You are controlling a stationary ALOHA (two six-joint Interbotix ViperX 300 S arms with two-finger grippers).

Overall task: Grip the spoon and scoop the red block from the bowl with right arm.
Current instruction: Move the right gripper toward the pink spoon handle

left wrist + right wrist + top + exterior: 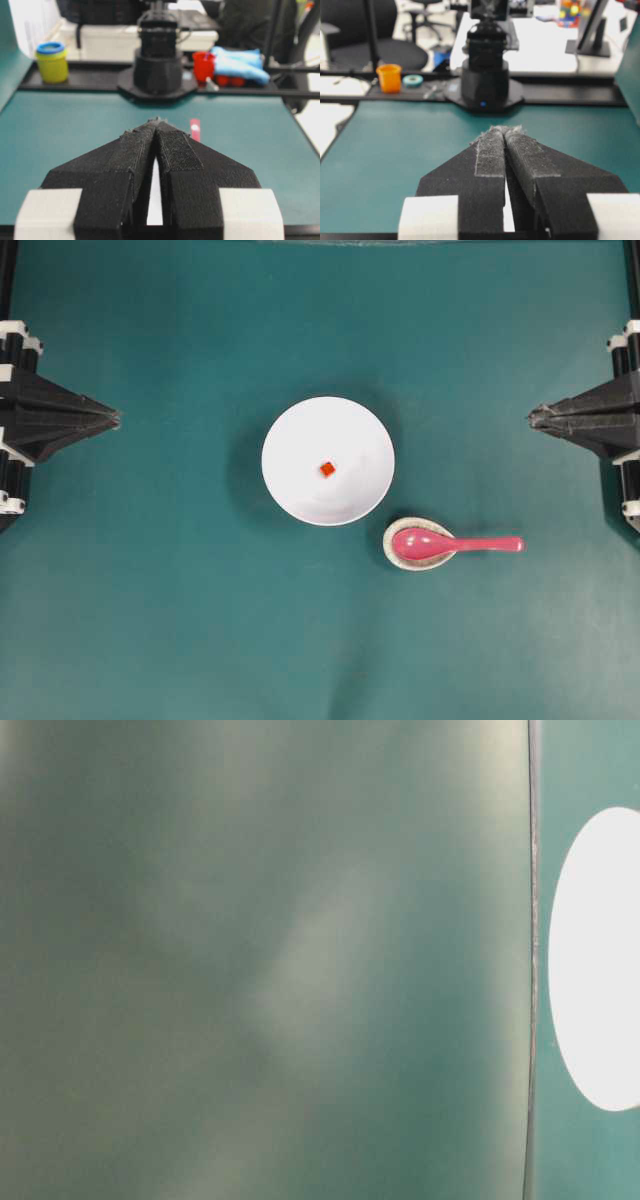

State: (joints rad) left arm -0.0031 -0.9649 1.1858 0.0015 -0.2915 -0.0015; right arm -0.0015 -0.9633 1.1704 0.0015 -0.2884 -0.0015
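Overhead view: the right gripper (532, 418) sits at the right edge of the teal table (150, 620), its fingers pressed together at the tips, grasping nothing and well apart from every dish; the left gripper (116, 419) mirrors it at the left edge, likewise clenched and empty. The red block (327, 469) lies near the centre of the white bowl (290, 430); the spoon (455, 544) rests with its scoop in the speckled spoon rest (400, 555) just beside the bowl, handle pointing toward the right arm.
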